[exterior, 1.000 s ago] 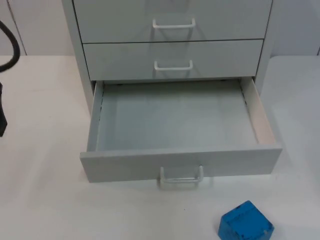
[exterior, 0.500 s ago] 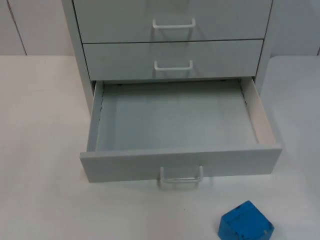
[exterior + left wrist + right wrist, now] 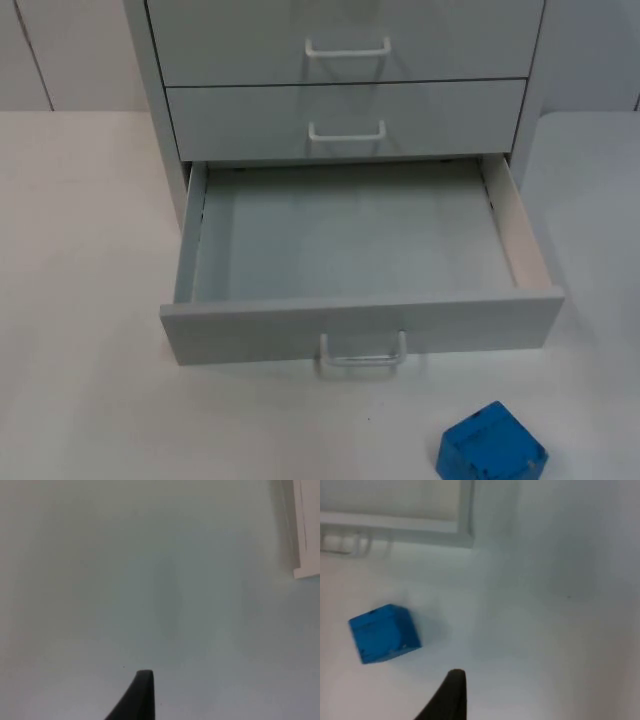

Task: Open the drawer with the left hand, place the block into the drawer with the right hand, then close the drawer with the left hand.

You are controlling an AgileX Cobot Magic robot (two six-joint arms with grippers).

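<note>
Standing pulled well out of the cabinet [image 3: 340,60], the bottom drawer [image 3: 350,240] has nothing inside it, which I judge leaves the opening step done and the way free for the block. That blue block [image 3: 491,445] sits on the desk [image 3: 90,380] in front of the drawer's right end, near its front panel but apart from it, within reach of my right arm. The drawer's white handle [image 3: 362,352] faces the desk edge, ready for the closing push.

From the right wrist, the block [image 3: 384,633] lies ahead of my right pincer's fingertip [image 3: 448,695], apart from it, with the drawer's corner beyond. The left wrist looks onto bare desk past its fingertip [image 3: 136,697]; that arm waits. I cannot tell how far either pincer is spread, and neither has anything in it.
</note>
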